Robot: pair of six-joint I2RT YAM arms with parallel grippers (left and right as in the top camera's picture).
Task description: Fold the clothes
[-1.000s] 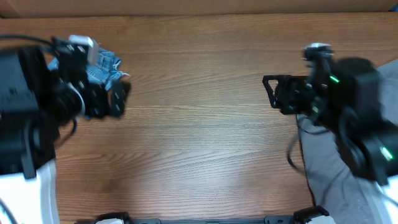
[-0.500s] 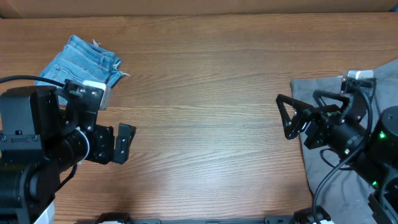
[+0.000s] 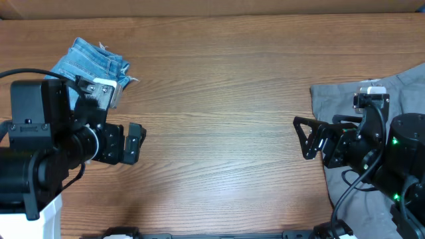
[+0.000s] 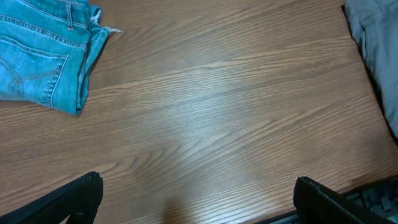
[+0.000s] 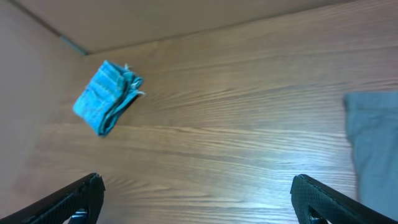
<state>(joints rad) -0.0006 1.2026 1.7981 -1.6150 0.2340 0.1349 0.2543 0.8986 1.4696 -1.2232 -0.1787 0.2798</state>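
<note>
The light-blue denim jeans [image 3: 93,61] lie folded into a small bundle at the far left of the table; they also show in the left wrist view [image 4: 38,53] and the right wrist view [image 5: 106,98]. The plain grey trousers [image 3: 335,99] lie spread at the right edge, partly under my right arm, and show in the left wrist view [image 4: 376,43] and the right wrist view [image 5: 373,149]. My left gripper [image 3: 133,143] is open and empty, near the jeans. My right gripper [image 3: 305,137] is open and empty at the trousers' left edge.
The wooden table [image 3: 219,99] is bare between the two garments. A cardboard wall [image 5: 155,18] runs along the table's far edge.
The left arm has drawn back from the jeans, which now lie free on the table. The right arm has moved up and back over the grey trousers.
</note>
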